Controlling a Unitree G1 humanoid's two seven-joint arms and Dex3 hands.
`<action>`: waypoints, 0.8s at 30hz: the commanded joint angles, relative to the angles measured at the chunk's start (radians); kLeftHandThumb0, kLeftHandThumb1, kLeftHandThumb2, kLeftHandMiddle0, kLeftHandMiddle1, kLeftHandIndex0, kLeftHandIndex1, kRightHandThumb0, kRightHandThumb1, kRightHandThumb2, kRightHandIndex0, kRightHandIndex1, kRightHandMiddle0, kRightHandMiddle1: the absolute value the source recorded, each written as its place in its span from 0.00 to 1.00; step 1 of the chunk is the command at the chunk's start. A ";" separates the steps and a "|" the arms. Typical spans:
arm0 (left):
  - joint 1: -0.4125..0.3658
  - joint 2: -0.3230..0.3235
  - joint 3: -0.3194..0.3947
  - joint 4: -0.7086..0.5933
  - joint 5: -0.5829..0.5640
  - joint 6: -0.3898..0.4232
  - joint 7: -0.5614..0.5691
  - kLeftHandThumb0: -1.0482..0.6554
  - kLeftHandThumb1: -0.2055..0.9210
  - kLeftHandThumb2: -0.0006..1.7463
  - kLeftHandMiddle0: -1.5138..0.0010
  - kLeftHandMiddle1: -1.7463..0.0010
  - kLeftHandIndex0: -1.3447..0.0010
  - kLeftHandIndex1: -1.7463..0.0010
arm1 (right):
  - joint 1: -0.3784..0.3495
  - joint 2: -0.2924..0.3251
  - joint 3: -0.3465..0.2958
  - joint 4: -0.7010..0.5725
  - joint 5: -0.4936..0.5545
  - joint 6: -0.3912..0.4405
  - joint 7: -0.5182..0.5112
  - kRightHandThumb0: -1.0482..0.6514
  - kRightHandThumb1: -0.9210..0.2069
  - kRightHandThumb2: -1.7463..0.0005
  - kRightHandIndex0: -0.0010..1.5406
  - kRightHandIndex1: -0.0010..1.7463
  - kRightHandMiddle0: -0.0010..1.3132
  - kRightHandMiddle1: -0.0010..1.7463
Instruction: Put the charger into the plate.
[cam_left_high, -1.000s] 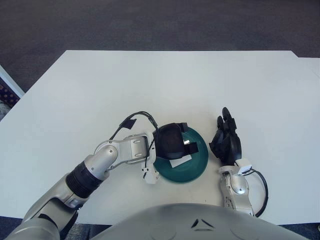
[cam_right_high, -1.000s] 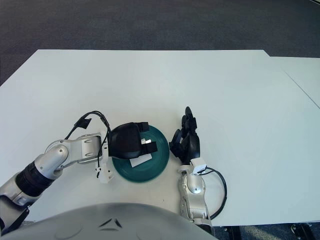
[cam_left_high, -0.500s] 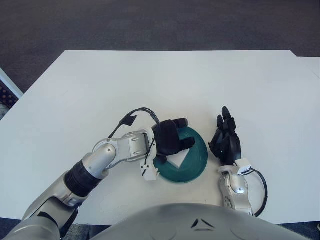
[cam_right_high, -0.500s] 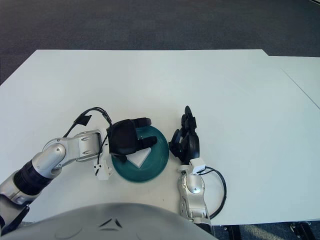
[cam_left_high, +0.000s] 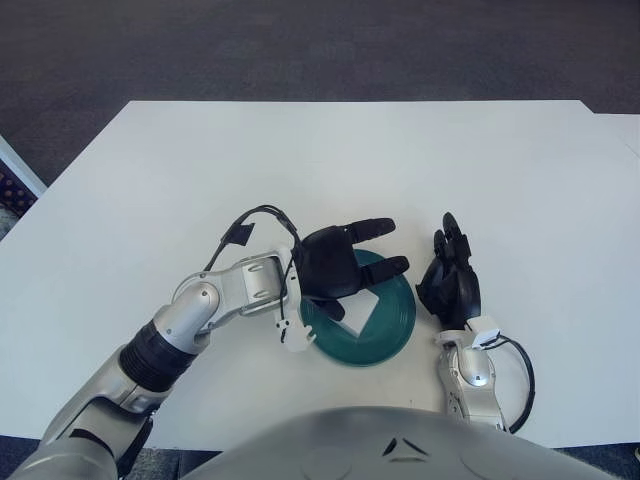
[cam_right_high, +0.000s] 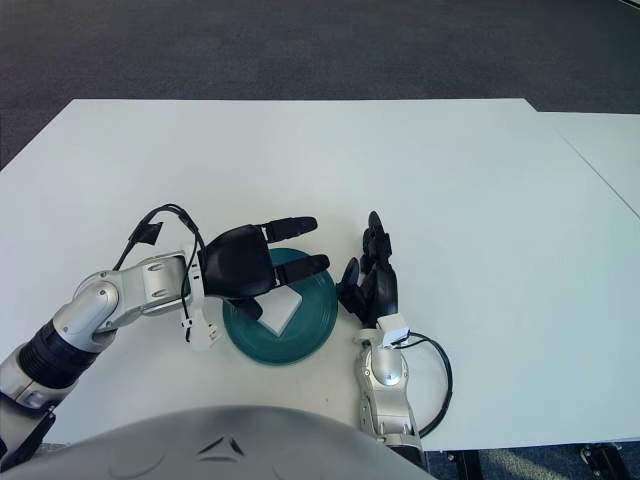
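A white charger (cam_left_high: 362, 311) lies inside the dark green plate (cam_left_high: 392, 324) near the table's front edge. My left hand (cam_left_high: 340, 262) hovers over the plate's left and far side with its fingers spread and empty, just above the charger. It partly hides the plate's left rim. My right hand (cam_left_high: 452, 280) rests on the table just right of the plate, holding nothing.
The white table (cam_left_high: 350, 170) stretches far and to both sides. A dark carpeted floor (cam_left_high: 300, 45) lies beyond its far edge. A second white surface (cam_right_high: 600, 150) adjoins at the far right.
My left hand has opened and let go of the charger, which now lies in the plate. The hand has lifted and drawn back to the left. The right hand has not moved.
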 joint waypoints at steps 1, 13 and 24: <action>0.020 -0.006 0.015 0.022 -0.031 0.016 0.030 0.00 1.00 0.48 1.00 1.00 1.00 1.00 | 0.023 0.006 0.004 0.024 -0.004 0.032 -0.001 0.03 0.00 0.44 0.00 0.00 0.00 0.07; 0.034 -0.005 0.023 0.018 -0.102 0.032 -0.008 0.00 1.00 0.47 1.00 1.00 1.00 1.00 | 0.026 0.003 0.011 0.013 -0.023 0.038 -0.001 0.03 0.00 0.44 0.00 0.00 0.00 0.05; 0.051 0.001 0.043 0.008 -0.141 0.053 -0.024 0.00 1.00 0.46 1.00 1.00 1.00 1.00 | 0.032 0.010 0.014 0.020 -0.037 0.020 -0.012 0.03 0.00 0.44 0.00 0.00 0.01 0.05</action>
